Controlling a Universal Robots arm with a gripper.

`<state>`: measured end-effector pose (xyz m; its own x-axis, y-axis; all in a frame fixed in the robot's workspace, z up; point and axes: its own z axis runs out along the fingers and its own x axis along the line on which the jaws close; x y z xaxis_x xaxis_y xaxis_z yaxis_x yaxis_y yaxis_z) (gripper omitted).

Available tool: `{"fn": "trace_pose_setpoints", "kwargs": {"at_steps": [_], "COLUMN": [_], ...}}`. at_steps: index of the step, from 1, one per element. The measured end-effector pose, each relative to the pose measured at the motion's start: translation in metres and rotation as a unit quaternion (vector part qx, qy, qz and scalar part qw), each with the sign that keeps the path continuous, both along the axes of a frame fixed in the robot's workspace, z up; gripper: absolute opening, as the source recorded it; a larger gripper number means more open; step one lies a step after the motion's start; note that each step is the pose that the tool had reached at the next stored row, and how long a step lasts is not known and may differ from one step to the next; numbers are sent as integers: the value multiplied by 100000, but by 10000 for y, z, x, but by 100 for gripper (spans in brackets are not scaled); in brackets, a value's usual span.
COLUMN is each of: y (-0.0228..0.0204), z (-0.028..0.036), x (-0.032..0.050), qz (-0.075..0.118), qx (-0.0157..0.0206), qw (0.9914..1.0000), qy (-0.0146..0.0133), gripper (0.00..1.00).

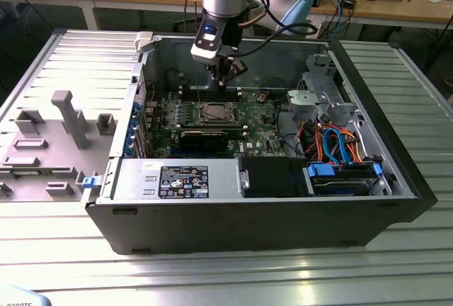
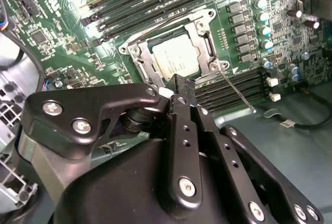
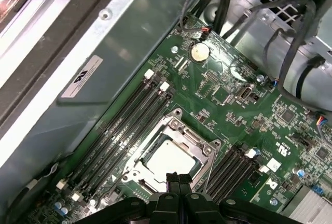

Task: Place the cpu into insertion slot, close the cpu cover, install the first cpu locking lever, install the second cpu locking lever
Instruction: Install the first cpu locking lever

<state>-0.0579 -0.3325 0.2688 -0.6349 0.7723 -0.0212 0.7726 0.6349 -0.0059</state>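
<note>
Shows an open desktop computer case (image 1: 248, 228) lying on its side on a ribbed metal worktop (image 1: 212, 278), side panel off, likely to give access from above. Holds inside a green motherboard (image 1: 262, 118), a labelled power supply (image 1: 177, 178) along the near wall, and a drive cage (image 1: 333, 143) with orange and blue cables at the exterior view's right.

Reaches down into the case with the arm, setting the gripper (image 1: 224, 83) just above the board, near the insertion slot (image 2: 158, 41). Presses the gripper fingers together, with nothing visible between them. In both wrist views, puts the tip at the edge of the socket frame; contact there impossible to judge.

Has the cpu (image 2: 175, 58) already seated in the slot, silver top facing up. Surrounds it with the cpu cover (image 2: 202, 37), lowered flat, probably to pin the chip in place. Leaves one thin wire locking lever (image 2: 236, 92) angled out loose from a socket corner, over the neighbouring memory slots (image 2: 228, 86), apparently not yet latched.
</note>
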Motion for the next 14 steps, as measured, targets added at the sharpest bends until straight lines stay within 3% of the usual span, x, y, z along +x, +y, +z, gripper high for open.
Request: {"fn": "trace_pose_setpoints", "kwargs": {"at_steps": [7, 11, 14], "y": [-1, -2, -3], "z": [-3, -4, -6], "x": [-3, -7, -10], "qz": [3694, 5709, 7576], "qx": [-1, 1, 4], "qw": [99932, 99837, 99713], "qy": [0, 2, -4], "gripper": [11, 11, 11]}}
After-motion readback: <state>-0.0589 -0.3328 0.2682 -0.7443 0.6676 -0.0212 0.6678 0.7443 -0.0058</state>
